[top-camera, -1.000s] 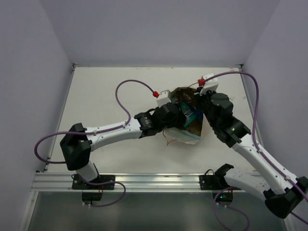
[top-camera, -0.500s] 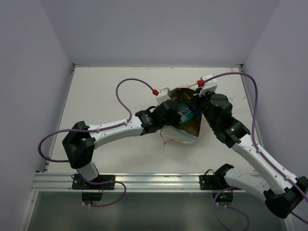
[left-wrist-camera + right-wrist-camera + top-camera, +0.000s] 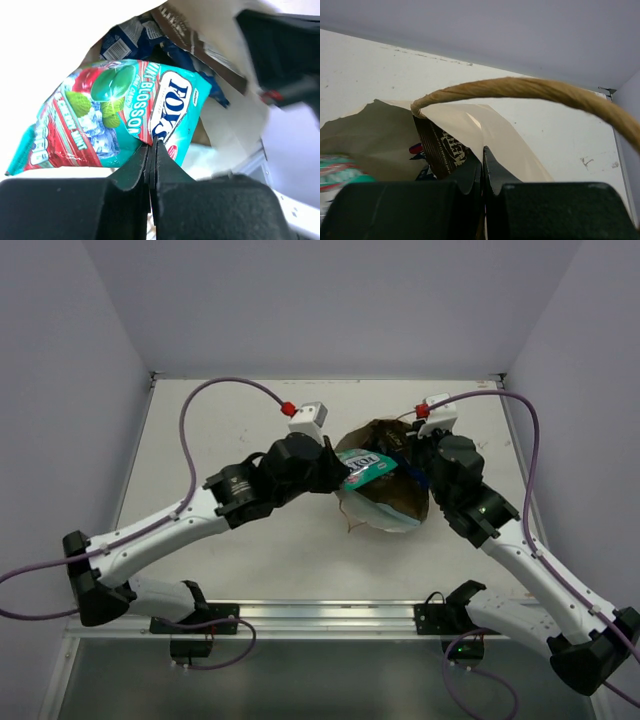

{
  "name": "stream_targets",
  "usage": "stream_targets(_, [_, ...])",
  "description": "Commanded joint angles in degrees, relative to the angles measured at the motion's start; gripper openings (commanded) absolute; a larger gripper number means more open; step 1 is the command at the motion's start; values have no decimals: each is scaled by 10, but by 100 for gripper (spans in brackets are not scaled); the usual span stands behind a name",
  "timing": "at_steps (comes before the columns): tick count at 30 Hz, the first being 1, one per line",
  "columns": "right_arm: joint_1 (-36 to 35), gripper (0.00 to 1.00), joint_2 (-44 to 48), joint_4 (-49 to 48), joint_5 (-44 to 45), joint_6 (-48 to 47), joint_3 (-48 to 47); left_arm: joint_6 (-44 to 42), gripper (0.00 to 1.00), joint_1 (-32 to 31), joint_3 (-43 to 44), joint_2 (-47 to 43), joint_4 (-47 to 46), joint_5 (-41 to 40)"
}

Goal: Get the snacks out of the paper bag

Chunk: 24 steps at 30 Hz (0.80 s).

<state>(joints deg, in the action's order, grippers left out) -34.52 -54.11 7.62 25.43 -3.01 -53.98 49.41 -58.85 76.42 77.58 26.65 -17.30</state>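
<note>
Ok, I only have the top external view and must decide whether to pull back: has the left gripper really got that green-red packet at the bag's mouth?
Observer: Yes. In the left wrist view the left gripper is shut on the lower edge of the green-red packet, just under its logo.
Operator: What's behind it?
Observer: A blue packet and a dark brown packet lie inside the paper bag.
Operator: And the right gripper?
Observer: The right wrist view shows the right gripper shut on the bag's cream wall, under the cord handle.
</note>
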Motion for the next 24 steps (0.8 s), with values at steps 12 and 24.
stream_targets(12, [18,0,22,6,19,-5,19,-159,0,105,164,-152,201,-172])
stream_targets(24, [18,0,43,35,-24,-1,10,-316,0,396,-48,-76,-164,-41])
